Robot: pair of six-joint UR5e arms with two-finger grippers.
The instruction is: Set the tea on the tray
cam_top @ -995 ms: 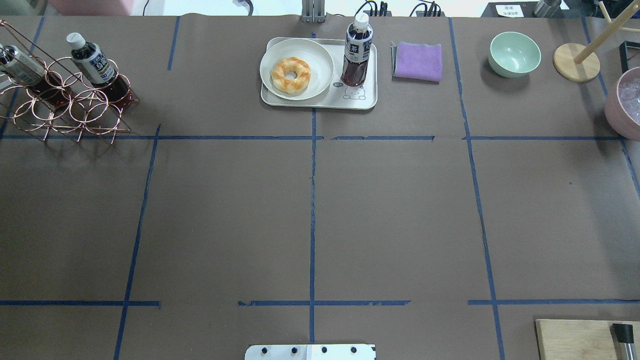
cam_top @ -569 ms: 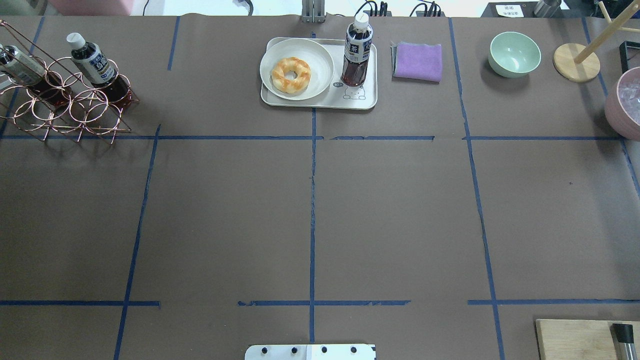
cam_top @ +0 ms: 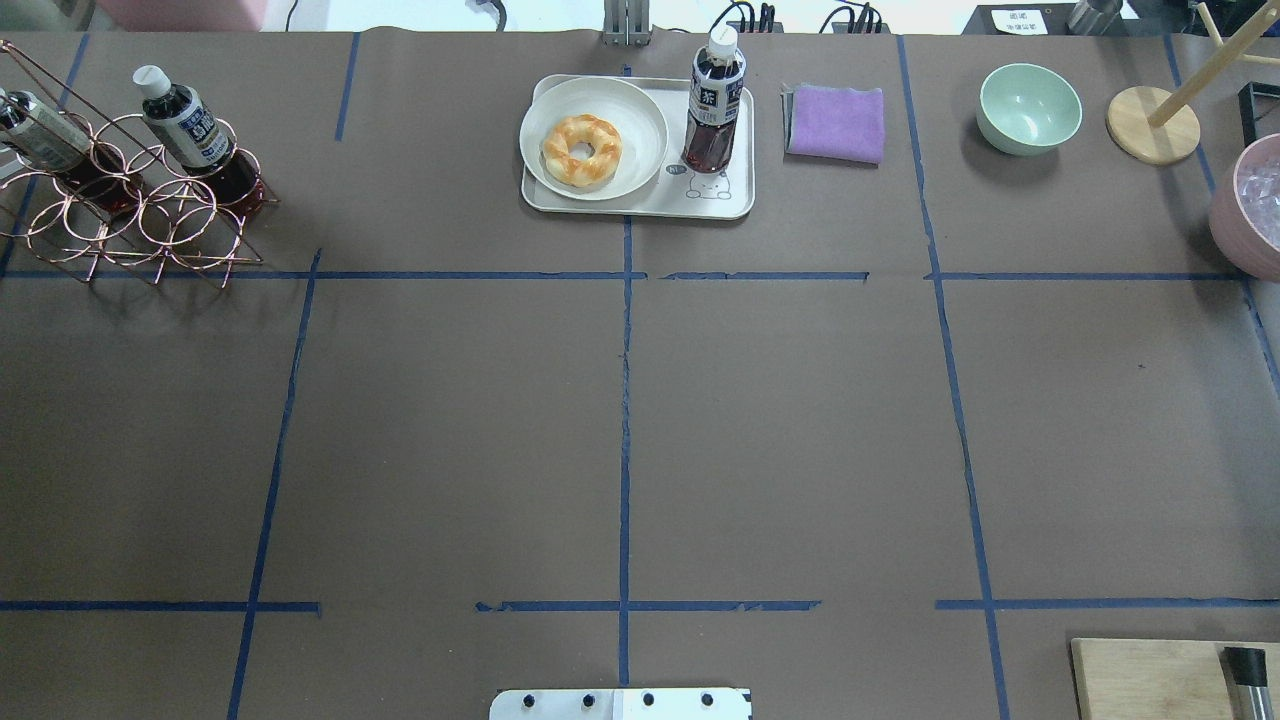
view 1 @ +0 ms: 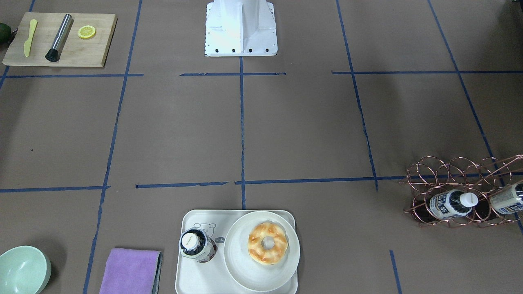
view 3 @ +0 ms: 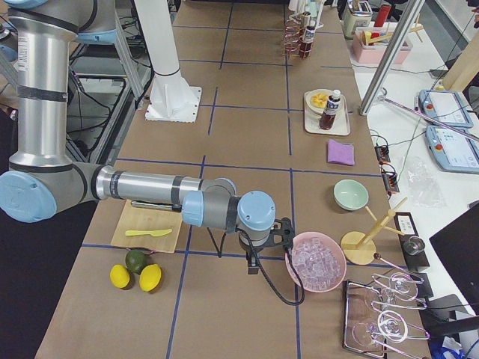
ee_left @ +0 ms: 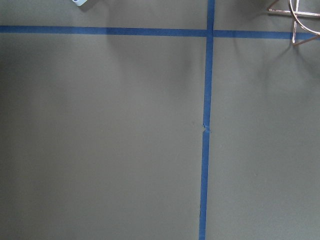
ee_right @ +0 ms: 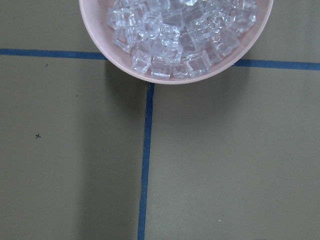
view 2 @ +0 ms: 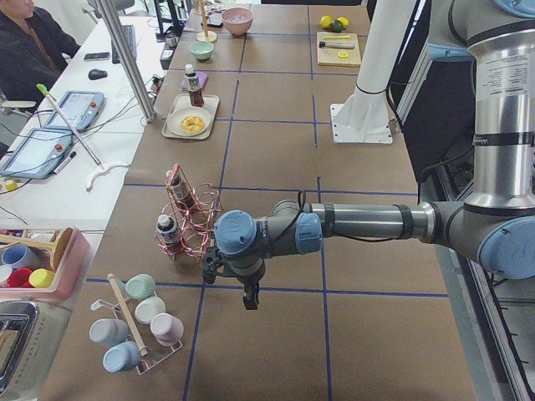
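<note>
A tea bottle (cam_top: pixel 714 105) with a white cap stands upright on the right half of the cream tray (cam_top: pixel 640 207), just behind the drawn bear. From the front the tea (view 1: pixel 197 245) shows cap-up on the tray (view 1: pixel 196 279). Nothing holds it. Two more bottles (cam_top: pixel 185 125) lie tilted in the copper wire rack (cam_top: pixel 150 215) at the far left. My left gripper (view 2: pixel 249 299) hangs low near that rack, empty, but seen only from the side, so I cannot tell whether it is open or closed. My right gripper (view 3: pixel 253 268) hangs beside the pink ice bowl, also empty, and whether it is open or closed is equally unclear.
A round plate (cam_top: pixel 640 110) with a doughnut (cam_top: pixel 581 150) fills the tray's left half. A purple cloth (cam_top: pixel 835 122), a green bowl (cam_top: pixel 1029 107) and a wooden stand (cam_top: pixel 1152 124) line the far edge. The pink ice bowl (ee_right: pixel 175 40) is at far right, a wooden board (cam_top: pixel 1150 678) near right.
</note>
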